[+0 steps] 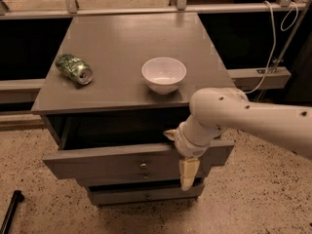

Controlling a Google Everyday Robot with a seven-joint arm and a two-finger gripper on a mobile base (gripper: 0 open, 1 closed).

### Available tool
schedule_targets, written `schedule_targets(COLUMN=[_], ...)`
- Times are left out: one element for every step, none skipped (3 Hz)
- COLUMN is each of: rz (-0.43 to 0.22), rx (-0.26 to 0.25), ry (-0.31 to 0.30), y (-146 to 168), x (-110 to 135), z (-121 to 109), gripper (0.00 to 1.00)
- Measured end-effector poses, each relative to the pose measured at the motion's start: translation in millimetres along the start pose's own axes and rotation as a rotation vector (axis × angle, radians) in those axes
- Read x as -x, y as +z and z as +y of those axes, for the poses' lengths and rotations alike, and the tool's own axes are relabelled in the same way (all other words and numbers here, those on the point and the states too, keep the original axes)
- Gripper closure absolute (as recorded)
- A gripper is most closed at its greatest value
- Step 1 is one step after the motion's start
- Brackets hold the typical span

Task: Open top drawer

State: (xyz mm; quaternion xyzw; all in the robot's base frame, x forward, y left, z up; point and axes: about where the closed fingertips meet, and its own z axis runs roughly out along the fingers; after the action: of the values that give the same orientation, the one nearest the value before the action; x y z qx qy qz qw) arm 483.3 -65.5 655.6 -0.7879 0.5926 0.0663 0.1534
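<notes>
The top drawer (112,161) of the grey cabinet (131,57) stands pulled out, its dark inside showing behind the flat front. Its small round metal knob (143,165) sits at the centre of the front. My gripper (186,173) hangs in front of the drawer's right part, to the right of the knob and apart from it, with a pale finger (187,174) pointing down. My white arm (243,118) reaches in from the right and hides part of the drawer's front right of the knob.
A crushed green can (73,68) lies on the cabinet top at the left. A white bowl (164,74) stands near the top's front edge. Two lower drawers (146,194) show below. A black rod (10,211) lies on the speckled floor at the lower left.
</notes>
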Motion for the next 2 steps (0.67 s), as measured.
schedule_targets(rz=[0.02,0.025], rx=[0.038,0.063], ry=[0.024,0.032], y=[14.5,27.3], x=[-5.6,-7.4], z=[-6.7,-14.9], gripper=[0.19,0.33])
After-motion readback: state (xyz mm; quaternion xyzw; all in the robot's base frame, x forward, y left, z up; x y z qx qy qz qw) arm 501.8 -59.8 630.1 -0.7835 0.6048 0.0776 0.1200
